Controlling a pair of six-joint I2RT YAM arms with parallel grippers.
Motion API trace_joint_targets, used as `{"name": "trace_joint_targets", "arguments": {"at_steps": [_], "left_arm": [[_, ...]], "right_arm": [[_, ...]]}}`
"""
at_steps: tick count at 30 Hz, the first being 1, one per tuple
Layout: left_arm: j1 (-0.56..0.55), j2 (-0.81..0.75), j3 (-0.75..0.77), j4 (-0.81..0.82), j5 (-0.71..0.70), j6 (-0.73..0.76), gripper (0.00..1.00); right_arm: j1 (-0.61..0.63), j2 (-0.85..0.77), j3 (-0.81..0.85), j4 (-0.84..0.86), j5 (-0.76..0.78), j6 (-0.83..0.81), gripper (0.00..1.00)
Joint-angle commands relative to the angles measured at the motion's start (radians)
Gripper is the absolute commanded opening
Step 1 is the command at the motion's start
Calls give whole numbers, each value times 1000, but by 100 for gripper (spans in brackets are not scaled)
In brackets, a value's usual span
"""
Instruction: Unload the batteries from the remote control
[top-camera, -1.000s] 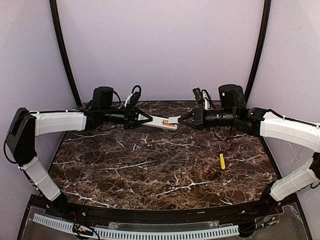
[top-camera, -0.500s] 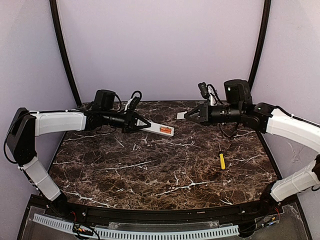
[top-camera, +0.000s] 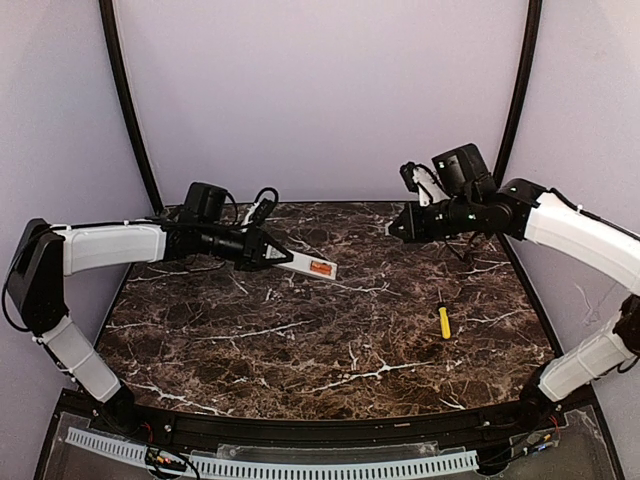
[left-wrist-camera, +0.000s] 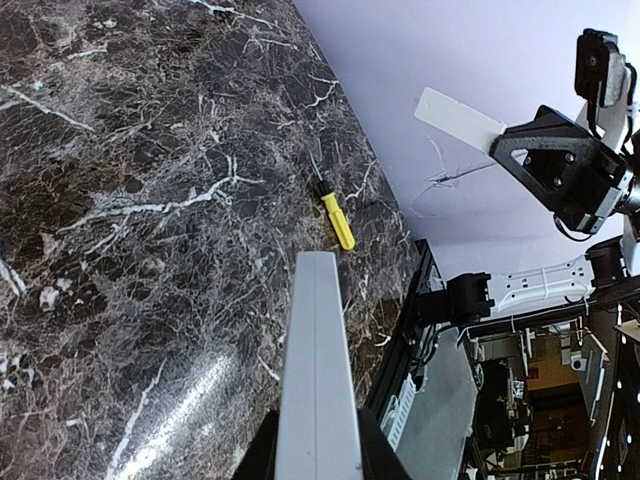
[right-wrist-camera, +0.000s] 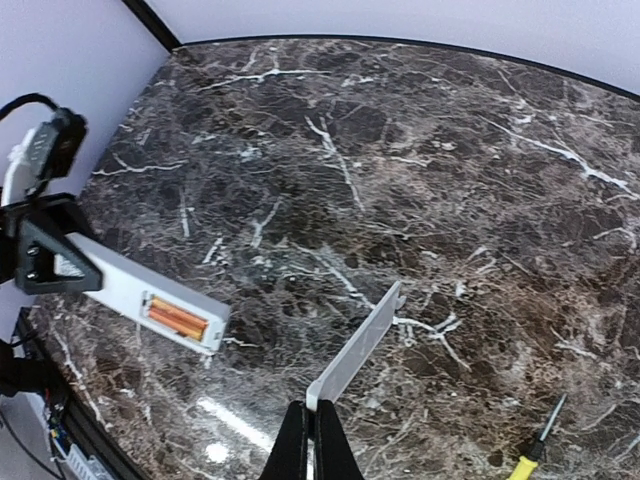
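Note:
My left gripper (top-camera: 268, 254) is shut on one end of the white remote control (top-camera: 308, 265) and holds it above the marble table, battery bay up. Two orange batteries (top-camera: 321, 268) lie in the open bay, clearer in the right wrist view (right-wrist-camera: 175, 318). In the left wrist view the remote (left-wrist-camera: 318, 380) juts out edge-on between the shut fingers. My right gripper (top-camera: 396, 227) is apart from the remote, off to the right. It is shut on the thin grey-white cover piece (right-wrist-camera: 358, 348), pinched at one end and held in the air (left-wrist-camera: 458, 115).
A yellow-handled screwdriver (top-camera: 444, 320) lies on the dark marble table (top-camera: 300, 340) at the right, below the right arm. It also shows in the left wrist view (left-wrist-camera: 338, 220). A lilac wall and two black curved posts close the back.
The right gripper has pulled back to the right with the cover piece. The left gripper has drawn the remote left and slightly down, widening the gap.

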Motion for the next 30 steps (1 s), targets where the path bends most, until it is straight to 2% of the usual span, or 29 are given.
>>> {"name": "trace_joint_targets", "arguments": {"at_steps": [1, 15, 30], "left_arm": [[4, -86, -30, -85, -30, 70, 0], [5, -143, -77, -157, -84, 139, 0], [5, -192, -106, -205, -107, 155, 0]], "right_arm": [[-6, 86, 90, -165, 171, -89, 0], [-7, 351, 251, -450, 438, -132, 0], [-6, 586, 340, -513, 468, -196, 0]]}}
